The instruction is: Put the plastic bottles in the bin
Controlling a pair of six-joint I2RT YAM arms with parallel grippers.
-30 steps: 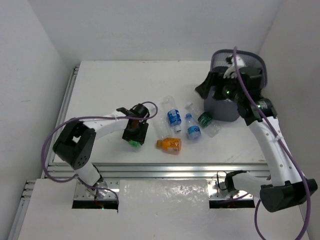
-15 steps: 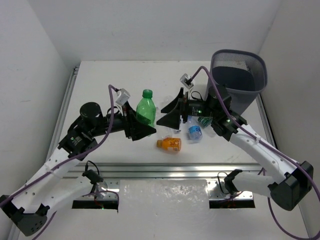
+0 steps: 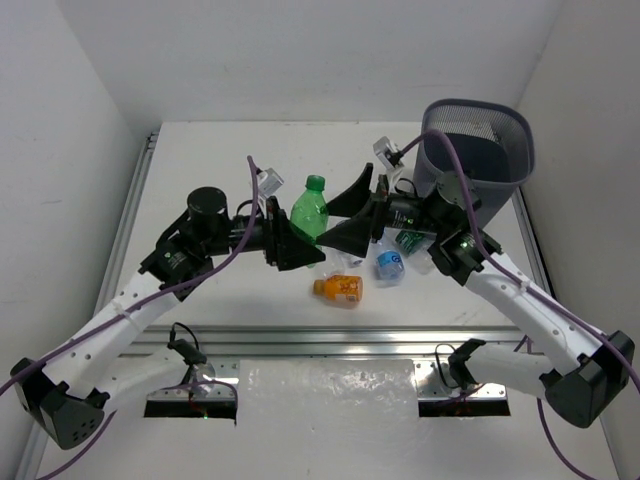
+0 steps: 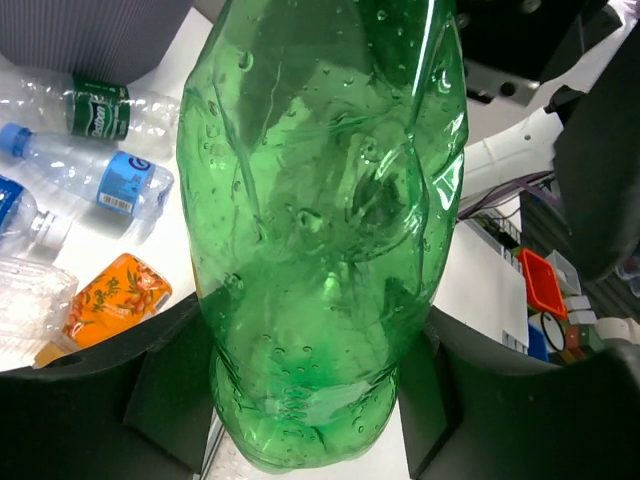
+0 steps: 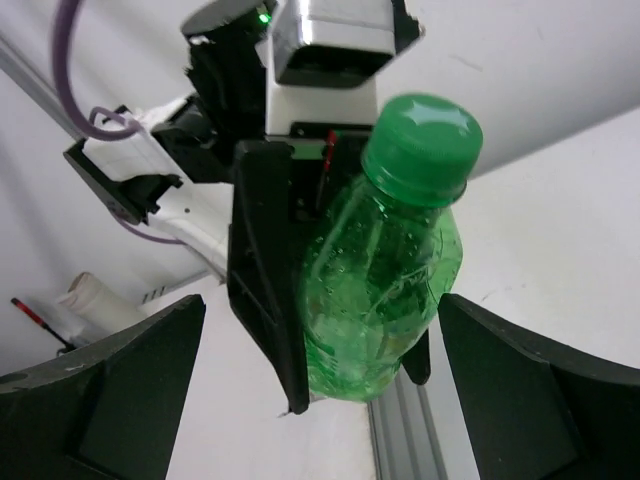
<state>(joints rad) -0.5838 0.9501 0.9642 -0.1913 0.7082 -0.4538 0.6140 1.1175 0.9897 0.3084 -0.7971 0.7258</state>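
Observation:
A green plastic bottle [image 3: 309,212] with a green cap hangs upright above the table, and my left gripper [image 3: 296,243] is shut on its lower body. The left wrist view shows the bottle [image 4: 320,220] filling the gap between the black fingers [image 4: 165,390]. My right gripper [image 3: 344,214] faces it from the right, wide open, its fingers [image 5: 100,390] spread on either side of the bottle [image 5: 385,280] and not touching it. The mesh bin [image 3: 480,104] stands at the far right. Orange [image 3: 338,289], blue-labelled [image 3: 389,264] and green-labelled [image 3: 410,240] bottles lie on the table.
More clear bottles [image 4: 30,305] lie in a loose group under the two grippers, beside the bin's base [image 4: 90,30]. White walls close in the table on three sides. An aluminium rail [image 3: 330,338] runs along the near edge.
My left gripper has lifted the green bottle off the table and carried it right. My right arm has left the bin and swung over to face the bottle, staying open.

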